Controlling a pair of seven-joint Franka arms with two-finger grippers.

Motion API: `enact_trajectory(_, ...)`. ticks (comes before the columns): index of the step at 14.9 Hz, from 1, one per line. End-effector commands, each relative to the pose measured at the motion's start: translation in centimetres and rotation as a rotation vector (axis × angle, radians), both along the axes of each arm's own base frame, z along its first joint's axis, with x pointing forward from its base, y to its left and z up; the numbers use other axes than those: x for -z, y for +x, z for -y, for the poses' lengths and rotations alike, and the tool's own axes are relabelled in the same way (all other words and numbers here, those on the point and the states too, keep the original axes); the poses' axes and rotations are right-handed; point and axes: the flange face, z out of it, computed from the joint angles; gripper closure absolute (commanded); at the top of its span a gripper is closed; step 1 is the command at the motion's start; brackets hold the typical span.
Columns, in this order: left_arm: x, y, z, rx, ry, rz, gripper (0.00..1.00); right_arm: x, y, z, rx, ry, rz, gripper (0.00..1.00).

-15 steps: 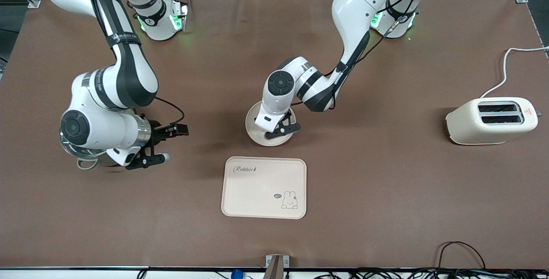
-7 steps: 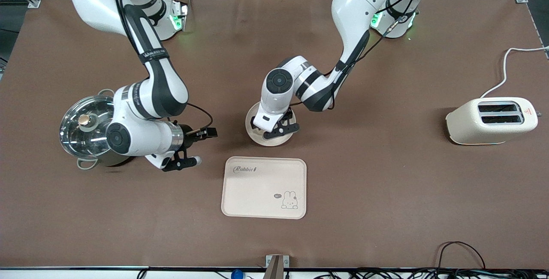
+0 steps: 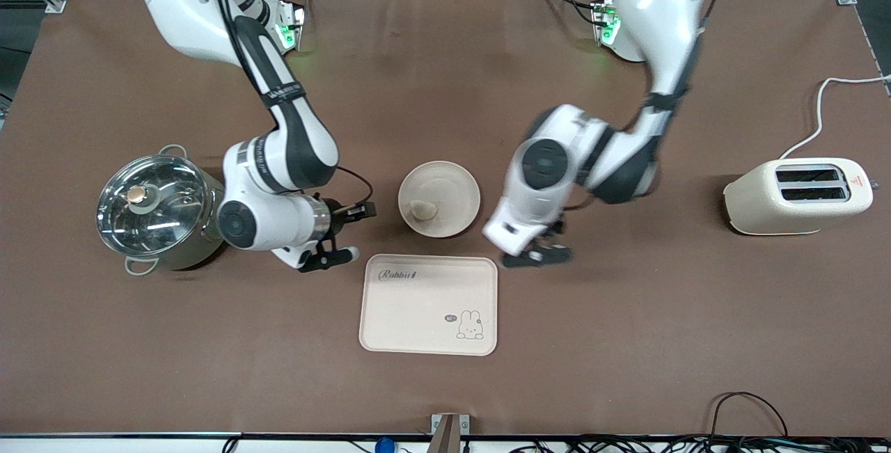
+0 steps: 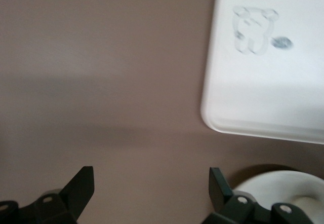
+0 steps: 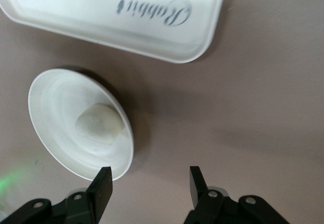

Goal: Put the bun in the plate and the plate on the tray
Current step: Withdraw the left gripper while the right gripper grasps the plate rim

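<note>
Tray (image 3: 428, 305): cream, smooth, rectangular with rounded corners, "Rabbit" lettering and a bunny drawing; nearest the front camera, nothing on it.
Left gripper (image 3: 536, 250): jaws spread wide, holding nothing, over bare brown table just beside the tray's corner toward the left arm's end.
Right gripper (image 3: 341, 234): 2 fingers apart, empty, well above the table beside the plate, toward the right arm's end.
Plate (image 3: 456, 192): round, shallow, cream-white, raised rim; on the table just farther than the tray.
Bun (image 3: 422, 210): small, pale, smooth lump lying in the plate.
Pot (image 3: 156, 209): shiny steel, glass lid, beside the right arm.
Toaster (image 3: 798, 195): cream, 2 slots, at the left arm's end.
</note>
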Motion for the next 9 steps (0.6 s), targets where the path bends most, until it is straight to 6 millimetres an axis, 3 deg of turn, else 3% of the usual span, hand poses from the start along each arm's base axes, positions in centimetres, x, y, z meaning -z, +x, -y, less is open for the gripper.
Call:
enact_trajectory(1, -6.4, 1.9, -9.0, 0.073, 0.012, 0.007, 0.0, 1.9, -1.7, -3.2, -0.014, 0.022, -0.032, 0.35)
enact_trajectory(4, -12.7, 1.9, -15.8, 0.06, 0.019, 0.014, 0.0, 3.4, -3.4, -5.1, -0.04, 0.01, -0.047, 0.38)
enact_trajectory(9, -23.8, -2.9, -21.6, 0.007, -0.018, 0.017, 0.0, 6.3, -4.6, -6.4, -0.052, -0.013, -0.041, 0.42)
